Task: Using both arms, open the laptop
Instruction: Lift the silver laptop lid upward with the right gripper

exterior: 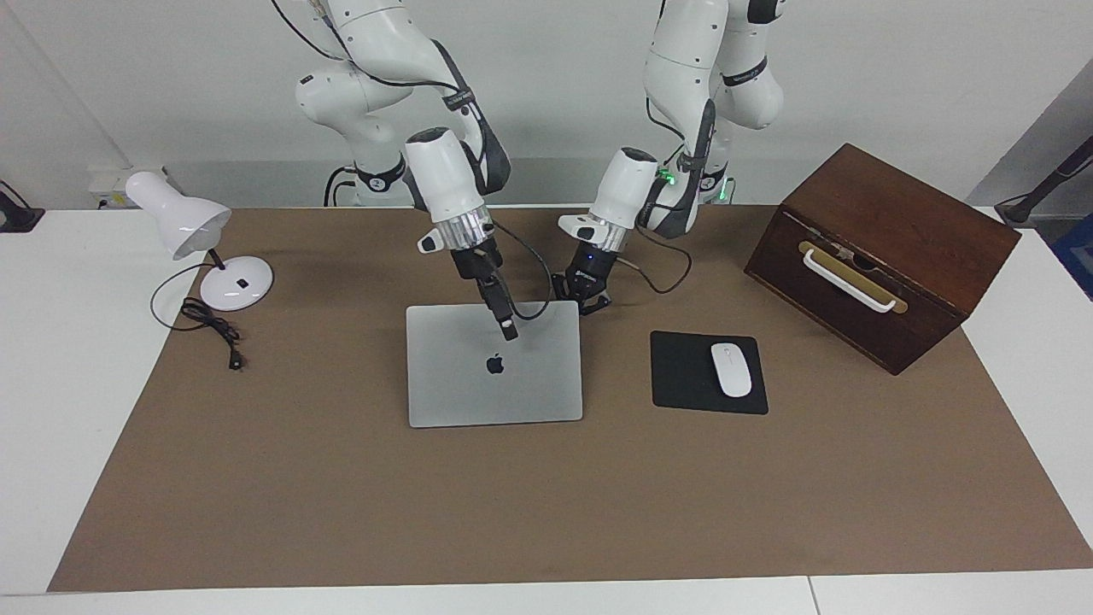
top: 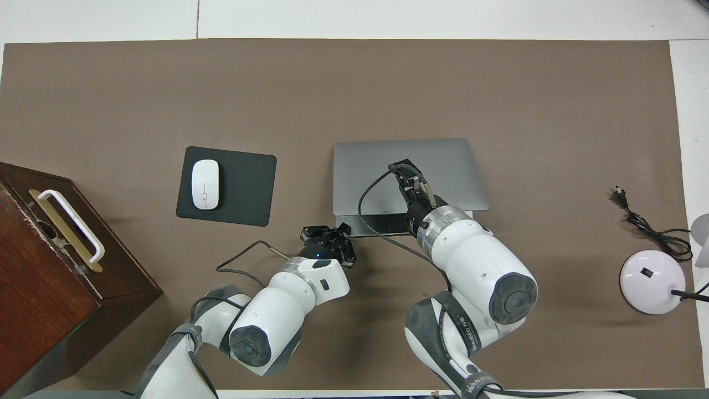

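Silver-grey metal laptop [exterior: 493,363] lies mid-table beside the mouse pad [exterior: 707,372], lid cracked at the robots' edge. Expect it stiff, slick, hinge-resistant: lift that edge, pin the base. Right gripper [exterior: 509,329] lifts the lid, left gripper [exterior: 583,301] at its corner; you cannot tell either's fingers.

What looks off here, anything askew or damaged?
Only the dark brown wooden box at the left arm's end sits skewed to the brown mat. The silver-grey metal laptop lies square, its lid edge nearest the robots slightly raised under the right gripper; the left gripper is at its corner. No damage visible.
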Controlling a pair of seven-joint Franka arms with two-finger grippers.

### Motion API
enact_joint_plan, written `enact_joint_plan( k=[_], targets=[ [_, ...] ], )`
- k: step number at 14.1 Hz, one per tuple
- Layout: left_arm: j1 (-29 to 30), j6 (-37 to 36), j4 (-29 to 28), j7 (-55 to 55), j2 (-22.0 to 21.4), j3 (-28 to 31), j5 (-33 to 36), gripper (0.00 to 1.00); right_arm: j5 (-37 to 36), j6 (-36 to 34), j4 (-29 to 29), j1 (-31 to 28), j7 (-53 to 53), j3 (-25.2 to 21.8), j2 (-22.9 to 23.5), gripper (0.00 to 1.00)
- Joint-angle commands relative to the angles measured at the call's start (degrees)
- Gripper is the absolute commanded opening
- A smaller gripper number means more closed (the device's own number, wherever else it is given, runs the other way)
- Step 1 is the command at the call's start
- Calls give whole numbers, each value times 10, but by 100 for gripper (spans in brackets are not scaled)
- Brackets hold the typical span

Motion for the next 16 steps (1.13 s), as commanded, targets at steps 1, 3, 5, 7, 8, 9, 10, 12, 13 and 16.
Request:
enact_joint_plan(
  k=[1,3,5,7,8,9,10,12,13,16],
  targets=[
    [10,7,12,7,39,1,8,0,-3,-44,55,-9,7,4,21,100],
    [10,7,12,7,39,1,8,0,-2,-74,78,-8,9,8,23,100],
    [10,7,12,7,39,1,8,0,0,-106,102,-8,9,8,25,100],
    [10,7,12,7,39,1,8,0,1,-134,125,-9,9,7,28,100],
    [10,7,12,7,39,1,8,0,2,-149,136,-10,8,7,29,100],
    [10,7,12,7,39,1,8,0,2,-162,146,-12,7,7,30,100],
    [10,7,12,7,39,1,8,0,2,-176,156,-16,5,7,31,100],
    [10,7,12,7,39,1,8,0,2,-201,175,-20,-3,7,32,100],
    [10,7,12,7,39,1,8,0,3,-211,183,-26,-7,8,33,100],
    [10,7,12,7,39,1,8,0,5,-237,207,-34,-18,8,37,100]
  ],
)
